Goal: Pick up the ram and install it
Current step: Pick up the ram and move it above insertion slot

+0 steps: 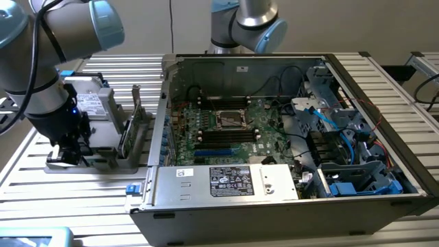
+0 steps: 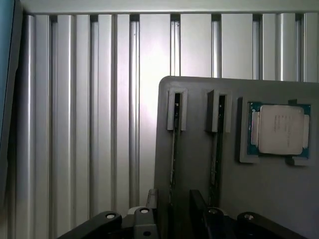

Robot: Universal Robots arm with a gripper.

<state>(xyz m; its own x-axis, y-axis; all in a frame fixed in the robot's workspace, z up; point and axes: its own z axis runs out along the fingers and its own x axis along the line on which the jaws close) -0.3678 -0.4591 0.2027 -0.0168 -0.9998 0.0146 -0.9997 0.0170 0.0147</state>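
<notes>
1. A slatted aluminium table (image 1: 89,185) carries an open computer case (image 1: 274,218) lying on its side, with a grey parts holder (image 1: 103,162) just beside it on the exterior view's left.
2. The robot arm (image 1: 41,77) reaches down over the holder, well apart from the case.
3. Inside the case, the green motherboard (image 1: 254,128) lies exposed. The power supply (image 1: 199,188) sits along the near wall.
4. A tall green expansion card (image 1: 135,121) stands upright at the holder's edge nearest the case.
5. The gripper (image 1: 69,153) (image 2: 174,214) hangs low over the holder with its jaws part open and nothing in them.
6. The ram (image 2: 173,149), seen edge-on from the wrist, stands in the holder slot farther from the processor. It runs in line with the gap between the black fingers (image 2: 199,216), directly beneath the gripper. Whether the fingers touch it cannot be told.
7. A second stick (image 2: 216,149) stands in the neighbouring slot, between the ram and the processor.
8. A processor (image 2: 279,129) rests in a square recess of the holder. Faint print marks its metal lid, too small to read.
9. A black label (image 1: 232,181) on the power supply carries rows of print and symbols. None of it is legible, and no brand can be made out.
10. A small white sticker (image 1: 242,68) on the case's far wall is also unreadable.
</notes>
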